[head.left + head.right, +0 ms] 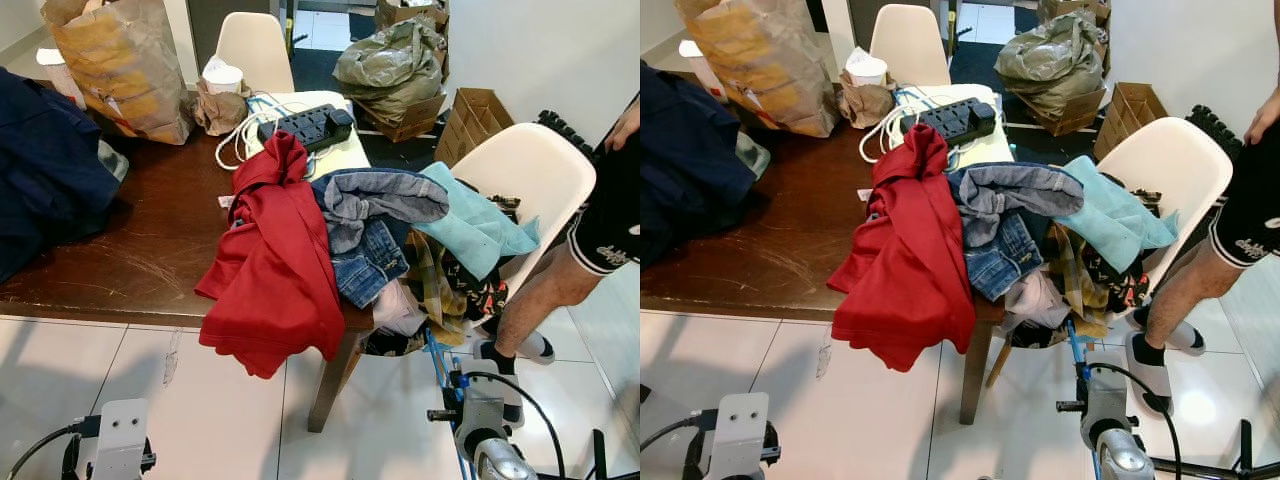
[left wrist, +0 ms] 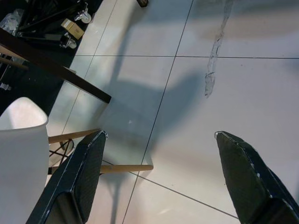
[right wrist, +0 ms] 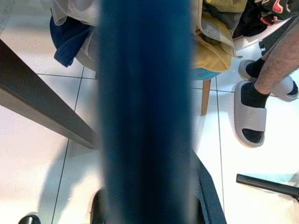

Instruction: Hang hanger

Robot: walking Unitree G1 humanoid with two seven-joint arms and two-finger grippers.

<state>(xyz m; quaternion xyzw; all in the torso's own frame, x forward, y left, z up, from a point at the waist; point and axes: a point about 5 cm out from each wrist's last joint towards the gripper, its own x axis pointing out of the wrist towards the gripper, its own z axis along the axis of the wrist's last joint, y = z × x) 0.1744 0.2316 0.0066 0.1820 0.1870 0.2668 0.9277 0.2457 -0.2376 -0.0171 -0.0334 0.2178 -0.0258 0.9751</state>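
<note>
While the right gripper apparently clamps the blue hanger (blurred close-up), the left gripper hangs released above floor tiles.

clothes on table, chair right

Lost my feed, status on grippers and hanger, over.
Left gripper open over bare floor tiles. Right gripper shut on blue plastic hanger, low beside wooden table. Heaped clothes and person's legs close ahead.
</note>
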